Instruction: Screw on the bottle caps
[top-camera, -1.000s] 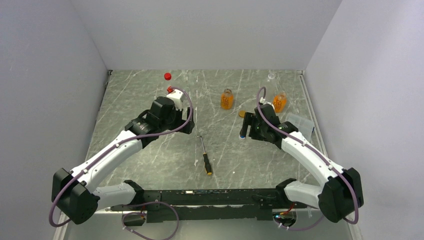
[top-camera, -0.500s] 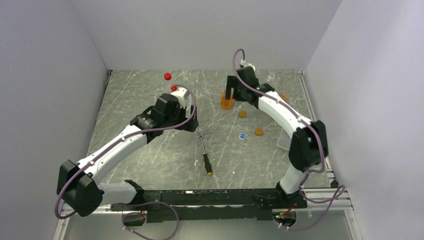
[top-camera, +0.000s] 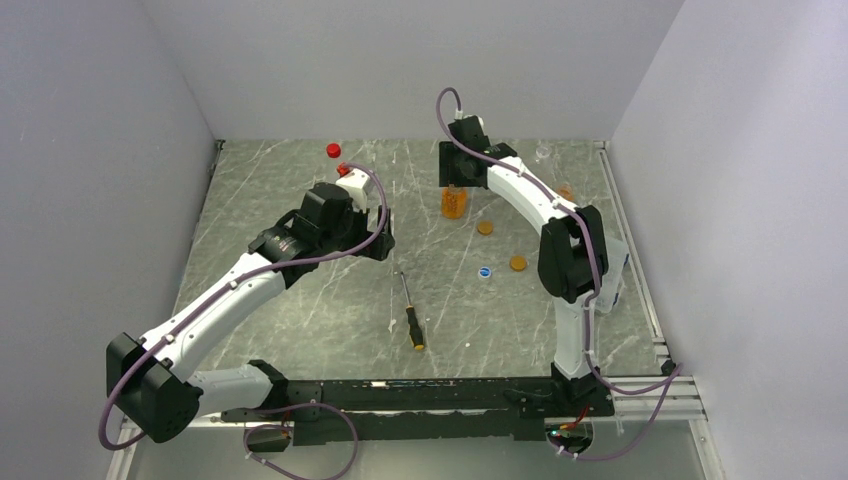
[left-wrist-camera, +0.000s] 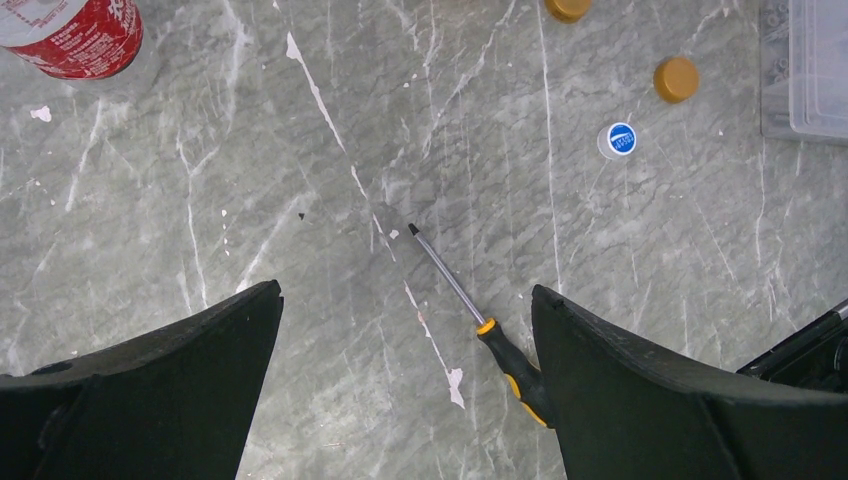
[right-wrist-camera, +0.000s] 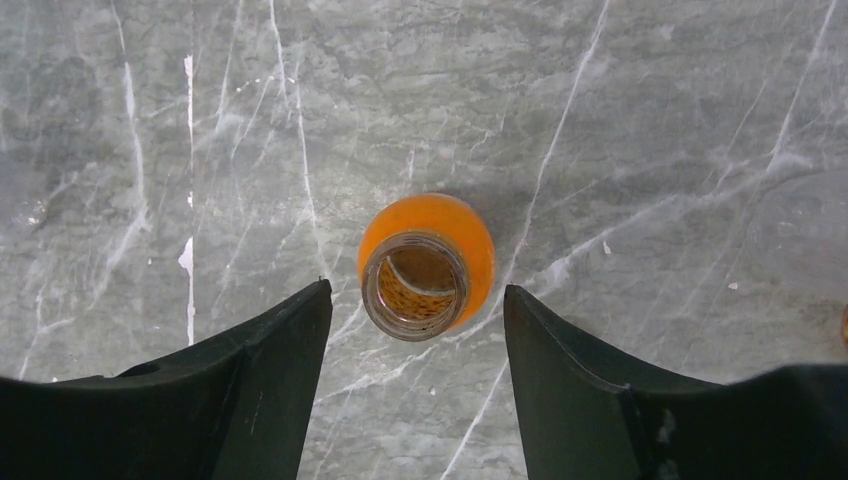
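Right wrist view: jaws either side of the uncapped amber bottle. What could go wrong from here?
1. The amber bottle sits out at the tips of the right gripper, not deep between its jaws; closing may squirt it away or tip it.
2. It is uncapped, so a tip could spill whatever is inside.

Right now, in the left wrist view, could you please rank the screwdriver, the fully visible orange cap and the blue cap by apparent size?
1. screwdriver, by far the largest, even with its handle end hidden.
2. orange cap, a little larger than the blue cap.
3. blue cap.
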